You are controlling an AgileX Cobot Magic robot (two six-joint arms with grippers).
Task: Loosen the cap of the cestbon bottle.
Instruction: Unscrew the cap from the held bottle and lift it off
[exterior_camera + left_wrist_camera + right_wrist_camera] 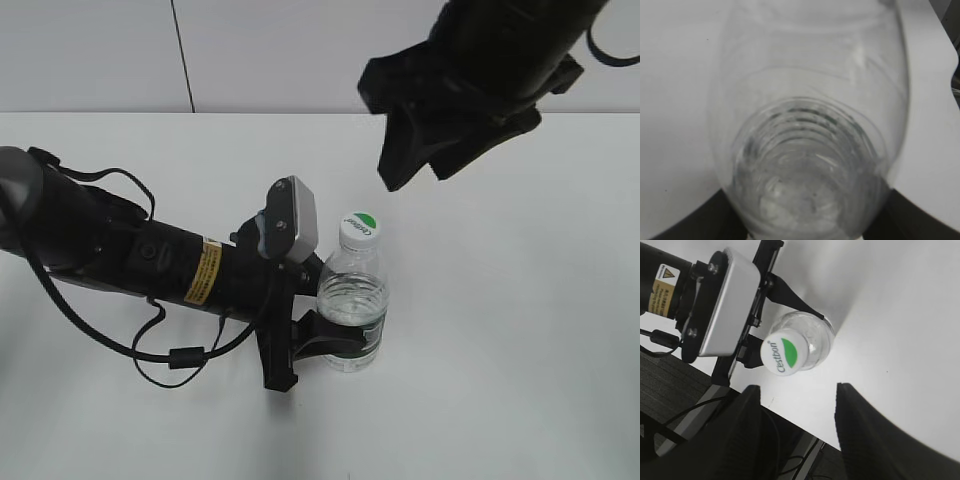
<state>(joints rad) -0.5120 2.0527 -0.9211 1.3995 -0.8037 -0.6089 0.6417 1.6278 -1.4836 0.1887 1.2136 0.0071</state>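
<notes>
The cestbon bottle stands upright on the white table, clear and ribbed, with a dark green label band low on its body. Its white cap with a green half-circle is on the neck; it also shows in the right wrist view. My left gripper is shut on the bottle's lower body; the bottle fills the left wrist view. My right gripper hangs open and empty above and to the right of the cap; its two fingers show apart, clear of the cap.
The white table extends around the bottle. The left arm with its cables lies across the table's left side. The table's edge and dark floor show in the right wrist view.
</notes>
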